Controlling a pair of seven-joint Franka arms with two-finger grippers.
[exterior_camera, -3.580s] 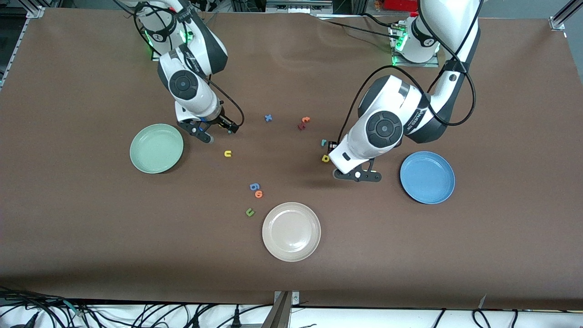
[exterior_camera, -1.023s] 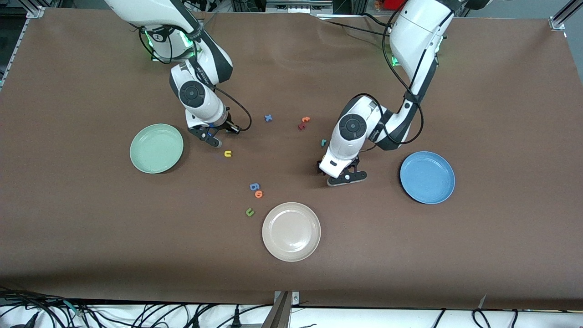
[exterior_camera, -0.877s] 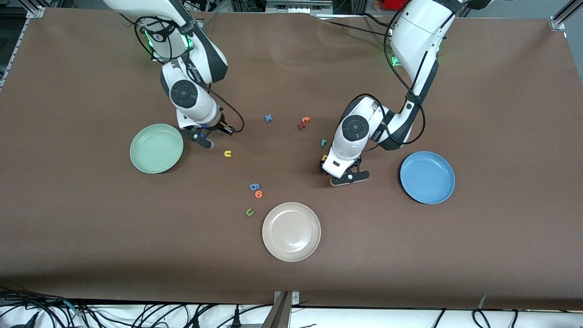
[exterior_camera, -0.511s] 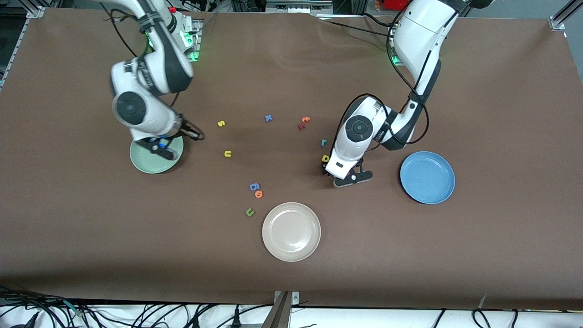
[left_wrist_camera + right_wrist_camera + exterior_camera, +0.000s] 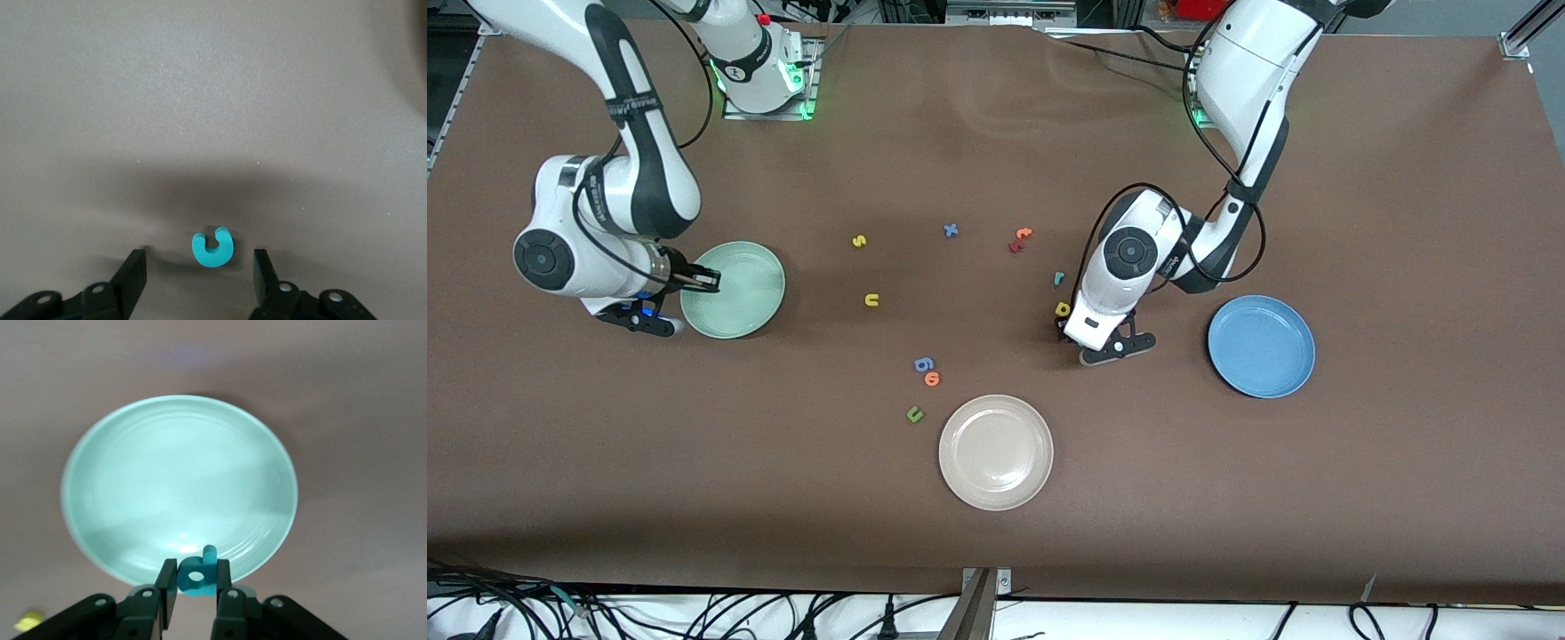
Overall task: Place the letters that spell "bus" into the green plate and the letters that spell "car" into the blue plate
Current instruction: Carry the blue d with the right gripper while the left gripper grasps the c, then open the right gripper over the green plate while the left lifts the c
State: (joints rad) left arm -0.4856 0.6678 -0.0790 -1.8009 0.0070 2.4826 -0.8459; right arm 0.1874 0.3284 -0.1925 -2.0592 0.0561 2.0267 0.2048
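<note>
Brown paper-covered table [image 5: 1227, 498]. On it, three round shallow plates: pale mint-green plate [image 5: 738, 293] toward the right arm's end, medium-blue plate [image 5: 1261, 346] toward the left arm's end, beige-white plate [image 5: 995, 452] between them and nearest the front camera.

Right gripper [image 5: 195, 587] is over the edge of the green plate [image 5: 180, 487] at the rim toward the right arm's end. Fingers are closed tight on a small teal foam letter b [image 5: 198, 574], which sits pinched between the pads, clear of the plate surface.

Left gripper [image 5: 199, 277] is low over the table, between the beige-white plate and the blue plate, fingers apart. A small teal foam letter c [image 5: 213, 247] lies flat on the table between the two fingertips, touching neither; gaps on both sides. In the front view the arm hides this letter.

Loose foam letters on the table:
- yellow a [image 5: 1062, 309], just beside the left gripper
- teal r [image 5: 1058, 278], farther from the front camera than the a
- yellow s [image 5: 859, 241] and yellow u [image 5: 871, 300], mid-table, near the green plate
- blue x [image 5: 951, 230]
- orange and dark red pair [image 5: 1019, 239]
- blue 6-like letter [image 5: 923, 364], orange o-like letter [image 5: 932, 379], green u [image 5: 914, 413], near the beige-white plate
</note>
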